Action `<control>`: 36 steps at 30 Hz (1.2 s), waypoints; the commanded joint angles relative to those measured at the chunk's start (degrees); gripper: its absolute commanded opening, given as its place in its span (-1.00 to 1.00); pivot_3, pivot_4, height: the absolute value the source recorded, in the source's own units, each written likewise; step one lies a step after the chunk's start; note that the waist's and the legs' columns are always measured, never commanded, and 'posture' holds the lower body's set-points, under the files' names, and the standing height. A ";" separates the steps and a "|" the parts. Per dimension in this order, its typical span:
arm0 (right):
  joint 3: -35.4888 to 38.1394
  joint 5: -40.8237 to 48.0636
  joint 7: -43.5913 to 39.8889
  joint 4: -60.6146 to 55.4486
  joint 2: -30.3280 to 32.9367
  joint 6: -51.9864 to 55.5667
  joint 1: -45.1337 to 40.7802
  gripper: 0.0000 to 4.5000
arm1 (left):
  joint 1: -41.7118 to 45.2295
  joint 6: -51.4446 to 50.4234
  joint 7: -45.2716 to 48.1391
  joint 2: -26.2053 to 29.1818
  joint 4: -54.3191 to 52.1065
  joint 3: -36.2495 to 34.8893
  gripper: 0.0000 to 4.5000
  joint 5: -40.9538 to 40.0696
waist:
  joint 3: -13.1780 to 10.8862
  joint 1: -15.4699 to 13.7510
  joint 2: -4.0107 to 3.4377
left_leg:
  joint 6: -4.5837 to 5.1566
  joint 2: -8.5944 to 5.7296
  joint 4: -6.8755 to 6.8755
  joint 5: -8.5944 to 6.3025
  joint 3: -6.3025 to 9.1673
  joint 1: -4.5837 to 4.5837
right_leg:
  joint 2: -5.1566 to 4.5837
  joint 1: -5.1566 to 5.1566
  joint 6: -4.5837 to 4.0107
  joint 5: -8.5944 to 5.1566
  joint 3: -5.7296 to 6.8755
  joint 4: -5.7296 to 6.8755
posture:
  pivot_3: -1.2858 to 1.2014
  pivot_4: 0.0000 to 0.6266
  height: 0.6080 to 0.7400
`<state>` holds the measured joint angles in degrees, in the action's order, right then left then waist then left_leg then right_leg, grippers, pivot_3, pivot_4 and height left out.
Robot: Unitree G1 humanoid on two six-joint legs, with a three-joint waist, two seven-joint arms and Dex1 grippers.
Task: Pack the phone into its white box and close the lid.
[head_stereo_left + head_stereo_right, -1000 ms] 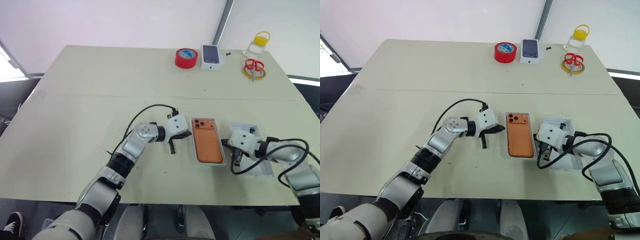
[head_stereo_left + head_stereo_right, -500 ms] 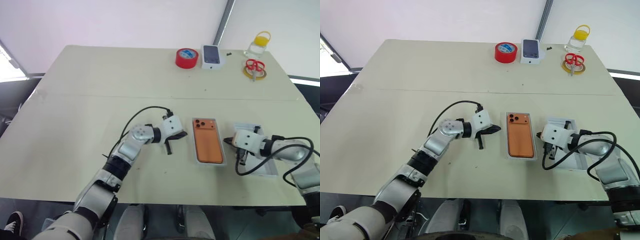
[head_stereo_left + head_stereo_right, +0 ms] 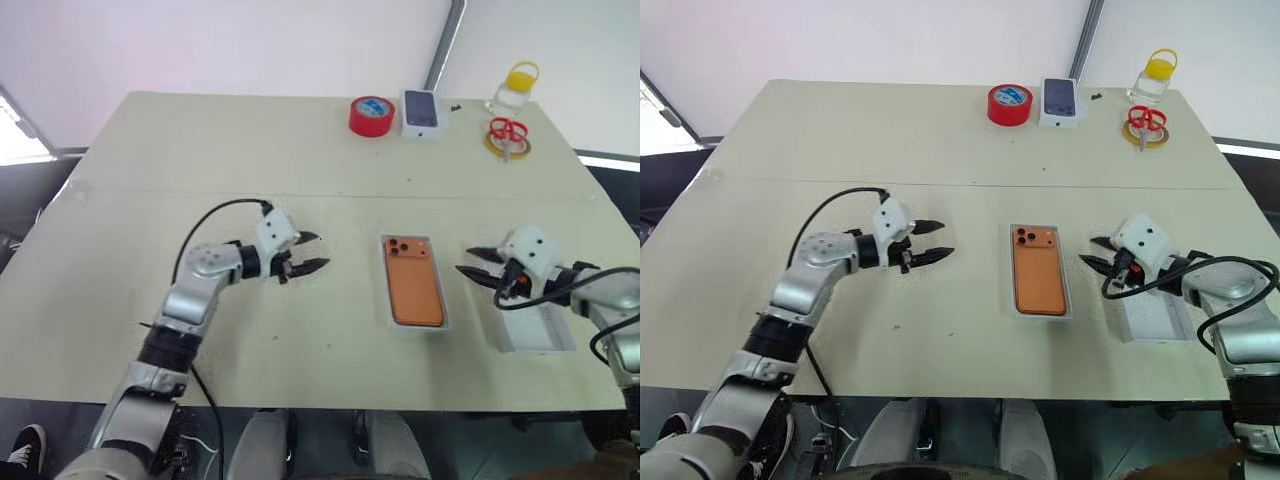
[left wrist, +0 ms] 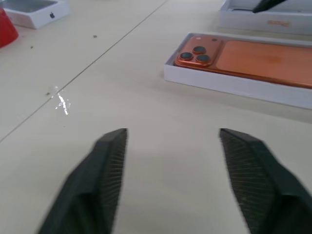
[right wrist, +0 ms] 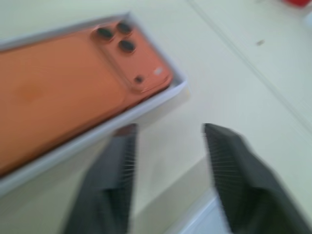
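At the table's middle the phone (image 3: 415, 294) lies camera-side up in its white box (image 3: 389, 322). My left gripper (image 3: 309, 252) and right gripper (image 3: 477, 264) both hang spread and empty. The lid (image 3: 537, 331) sits just past my right, mouth up I think; light, stiff, slick card, best pinched across its long walls.

Both arms are silver-grey metal in jointed segments with black bands between them. Just left of the middle of the head view the left gripper (image 3: 305, 252) ends in a white block housing and two black tapered fingers (image 4: 105, 170) — ridged on their inner faces. A thin black cable loops above its wrist. The right gripper (image 3: 478, 264) has the same white block, trailing black cables.
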<state>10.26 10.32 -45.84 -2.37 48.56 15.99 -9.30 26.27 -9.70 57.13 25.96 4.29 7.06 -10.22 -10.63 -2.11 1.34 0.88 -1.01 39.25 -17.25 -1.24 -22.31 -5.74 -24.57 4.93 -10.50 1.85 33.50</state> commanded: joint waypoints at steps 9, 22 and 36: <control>8.89 3.61 11.55 -20.18 -2.76 29.89 9.97 0.28 | -3.72 12.46 4.22 5.26 -0.27 -5.17 0.97 -3.37 | 0.00 -0.14 -0.12 | 0.01 -0.07 -0.01 -0.01 0.00 -0.05 | -0.10 -0.03 -0.02 0.01 0.01 0.00 | 0.03 -0.52 1.00; 10.73 11.55 11.39 -29.71 1.81 60.49 7.86 0.28 | -5.92 19.51 5.44 5.21 1.54 -2.82 0.97 -2.53 | 0.09 0.01 -0.29 | 0.02 -0.06 0.01 -0.01 -0.06 -0.04 | -0.07 -0.03 -0.03 0.02 -0.02 0.00 | 0.03 -0.52 1.00; -1.42 15.92 14.43 -17.66 4.27 76.04 -8.35 0.28 | -9.82 24.36 7.33 4.17 -1.89 -1.77 0.97 -4.30 | 0.14 0.08 -0.30 | 0.03 0.07 0.02 -0.01 -0.09 -0.06 | 0.08 -0.05 -0.07 0.03 -0.03 -0.08 | 0.03 -0.52 1.00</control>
<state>9.54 27.20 -32.50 -21.49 52.54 92.06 -17.46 16.88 13.40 64.13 29.46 5.28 5.50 -13.19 -10.50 -2.03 1.04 0.90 -0.94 39.26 -17.26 -1.33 -22.37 -5.66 -24.62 4.86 -10.46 1.82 33.43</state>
